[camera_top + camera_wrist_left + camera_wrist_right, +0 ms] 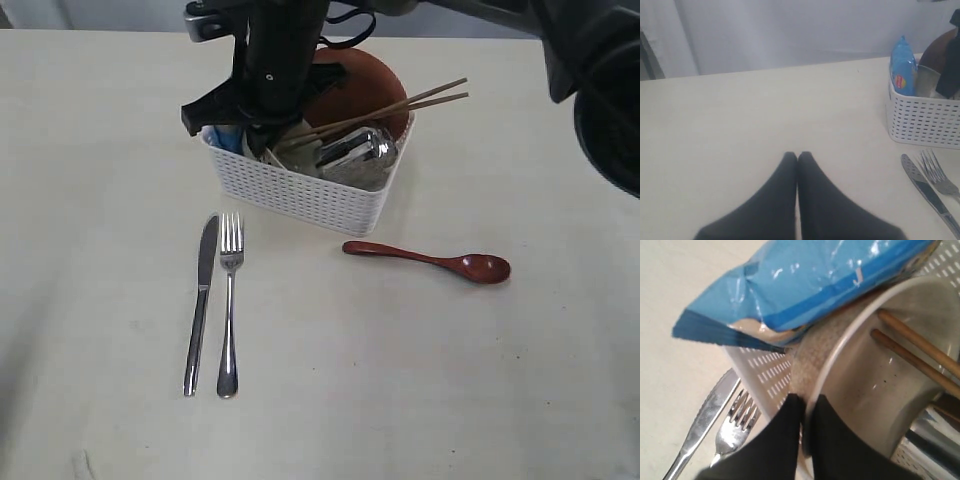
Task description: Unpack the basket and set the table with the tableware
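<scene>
The white lattice basket [300, 195] stands at the back middle of the table [450, 380]. It holds the brown plate [365, 80], two chopsticks [400, 108], the steel cup [355, 150] and the off-white bowl [865, 370]. My right gripper [807, 400] reaches into the basket's left end [262, 135], shut on the bowl's rim, one finger inside and one outside. Knife [203, 300] and fork [230, 300] lie side by side in front of the basket, with the dark red spoon [430, 260] to their right. My left gripper [798, 156] is shut and empty, high over bare table left of the basket [925, 120].
A blue chip bag [805, 280] lies in the basket right beside the bowl, over its rim, also seen in the left wrist view [902, 67]. The chopsticks [915, 352] rest across the bowl's inside. The right arm's dark body hangs over the basket's back left.
</scene>
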Available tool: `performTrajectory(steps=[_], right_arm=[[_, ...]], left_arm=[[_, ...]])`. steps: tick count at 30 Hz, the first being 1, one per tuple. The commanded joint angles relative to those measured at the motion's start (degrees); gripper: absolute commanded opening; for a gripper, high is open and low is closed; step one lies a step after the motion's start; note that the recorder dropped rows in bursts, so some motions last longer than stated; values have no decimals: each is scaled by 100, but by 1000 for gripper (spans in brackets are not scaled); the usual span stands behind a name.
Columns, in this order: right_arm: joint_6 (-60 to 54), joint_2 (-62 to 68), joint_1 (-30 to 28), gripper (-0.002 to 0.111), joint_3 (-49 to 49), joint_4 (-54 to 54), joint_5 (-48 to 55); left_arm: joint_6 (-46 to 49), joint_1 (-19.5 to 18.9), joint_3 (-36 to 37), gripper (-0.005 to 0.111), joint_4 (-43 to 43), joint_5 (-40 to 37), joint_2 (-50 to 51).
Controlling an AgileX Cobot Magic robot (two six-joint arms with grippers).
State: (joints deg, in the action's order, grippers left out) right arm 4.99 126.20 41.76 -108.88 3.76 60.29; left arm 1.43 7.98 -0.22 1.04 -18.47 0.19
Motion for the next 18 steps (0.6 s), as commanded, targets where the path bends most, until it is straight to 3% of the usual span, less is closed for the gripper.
performTrajectory(steps=[1, 18], right_arm=[[-183, -226, -31, 0, -38, -84, -149], [-411, -266, -31, 0, -38, -86, 144]], left_arm=[[32, -5, 22, 0, -23, 10, -19], [32, -5, 22, 0, -23, 10, -19]])
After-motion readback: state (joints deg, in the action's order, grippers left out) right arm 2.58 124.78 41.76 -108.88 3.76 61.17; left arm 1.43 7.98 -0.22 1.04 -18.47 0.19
